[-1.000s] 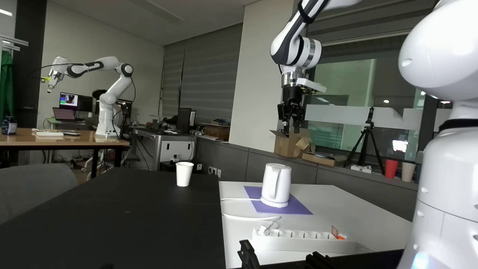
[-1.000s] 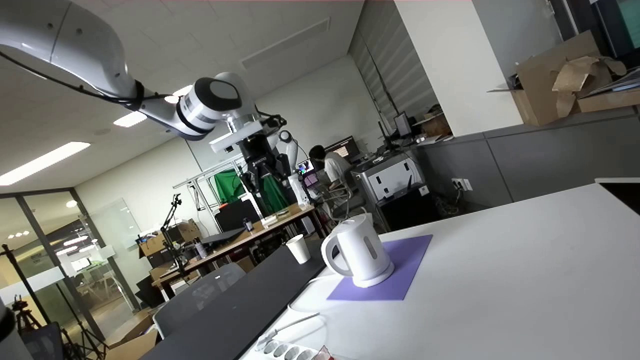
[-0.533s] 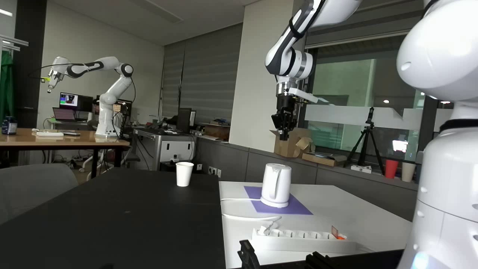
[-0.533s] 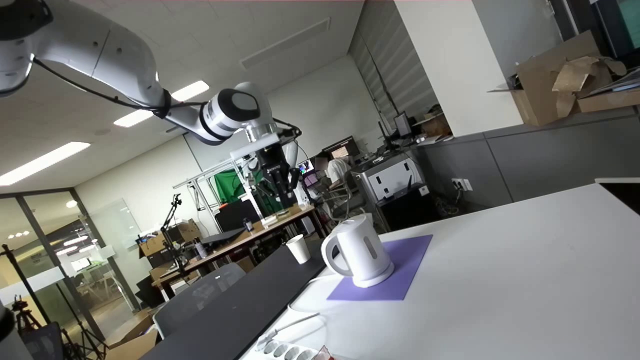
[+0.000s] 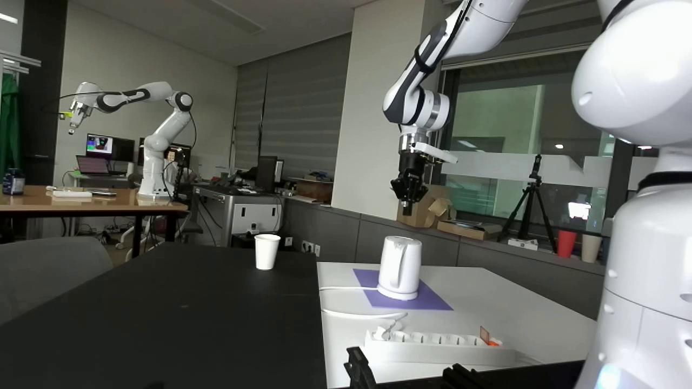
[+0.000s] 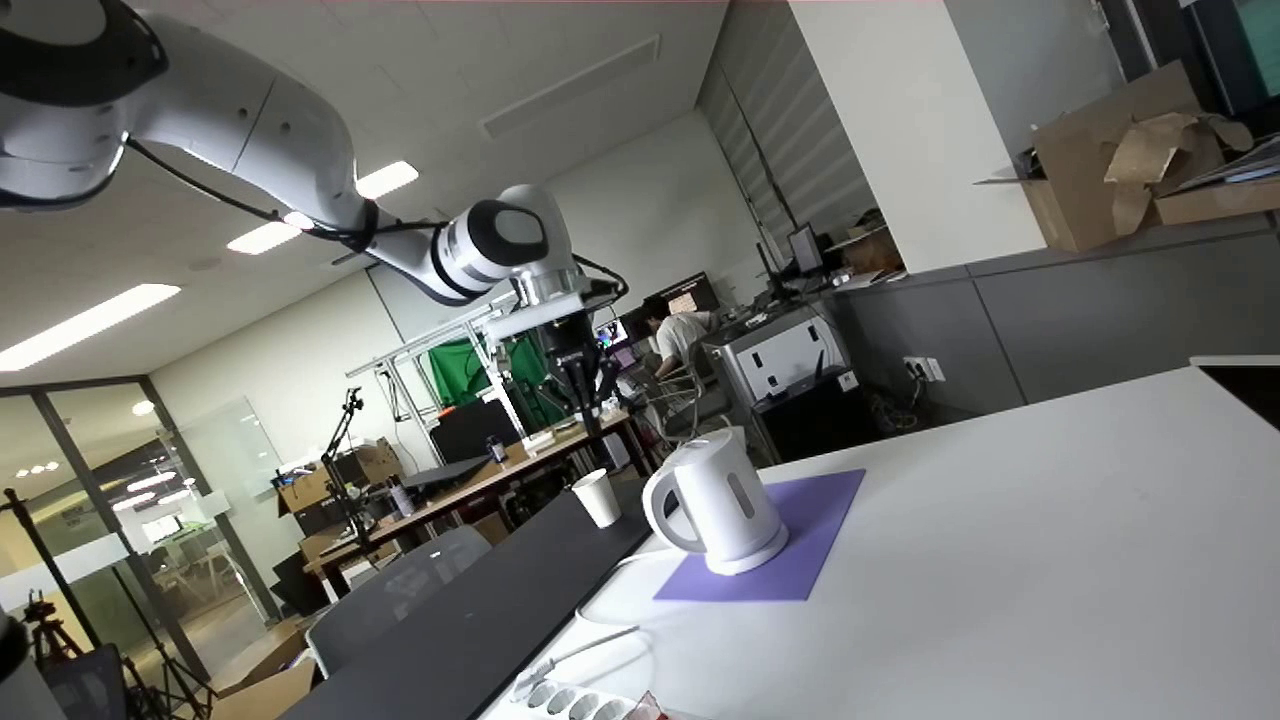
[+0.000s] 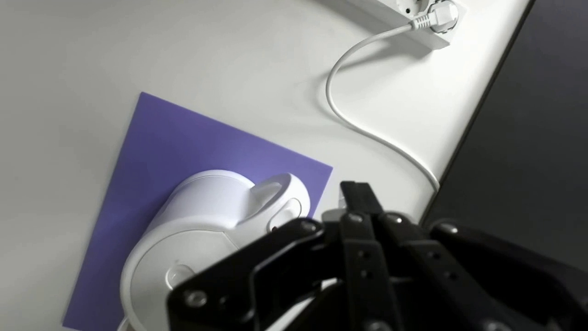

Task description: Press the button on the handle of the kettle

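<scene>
The white kettle (image 5: pixel 408 265) stands upright on a purple mat, seen in both exterior views. Its handle (image 6: pixel 657 505) faces the black table's side in an exterior view. From above, the wrist view shows the kettle (image 7: pixel 183 257) at lower left, with an oval button (image 7: pixel 287 211) on top of its handle, partly covered by a gripper link. My gripper (image 5: pixel 406 208) points down and hangs above the kettle, apart from it. In the wrist view the gripper (image 7: pixel 361 197) has its fingertips pressed together, with nothing seen between them, to the right of the handle.
The purple mat (image 7: pixel 156 133) lies on the white table (image 5: pixel 486 308). A white power strip (image 5: pixel 440 348) with a plugged-in cord (image 7: pixel 337 73) lies near the kettle. A white cup (image 5: pixel 266 252) stands on the adjoining black table (image 5: pixel 162 324).
My gripper has gone from open to shut. It has come down and closer to the kettle, moving rightward in an exterior view. The kettle and cup have not moved.
</scene>
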You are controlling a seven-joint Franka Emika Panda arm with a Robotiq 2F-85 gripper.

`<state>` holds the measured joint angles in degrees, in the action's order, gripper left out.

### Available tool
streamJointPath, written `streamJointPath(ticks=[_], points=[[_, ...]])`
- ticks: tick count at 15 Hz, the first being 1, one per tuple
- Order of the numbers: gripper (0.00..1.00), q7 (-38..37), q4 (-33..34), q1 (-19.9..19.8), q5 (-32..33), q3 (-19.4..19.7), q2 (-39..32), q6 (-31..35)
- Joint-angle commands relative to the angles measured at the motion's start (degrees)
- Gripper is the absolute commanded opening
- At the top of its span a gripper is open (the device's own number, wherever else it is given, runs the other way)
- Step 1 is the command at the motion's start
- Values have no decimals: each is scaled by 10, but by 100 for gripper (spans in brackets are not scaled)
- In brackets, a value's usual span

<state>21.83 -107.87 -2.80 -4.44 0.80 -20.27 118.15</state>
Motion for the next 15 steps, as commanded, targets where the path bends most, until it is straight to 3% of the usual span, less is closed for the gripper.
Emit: streamJointPath(ticks=[1, 15], points=[[1, -3, 2, -8, 3, -9, -2, -1], [0, -22, -17, -6, 2, -9, 5, 23]])
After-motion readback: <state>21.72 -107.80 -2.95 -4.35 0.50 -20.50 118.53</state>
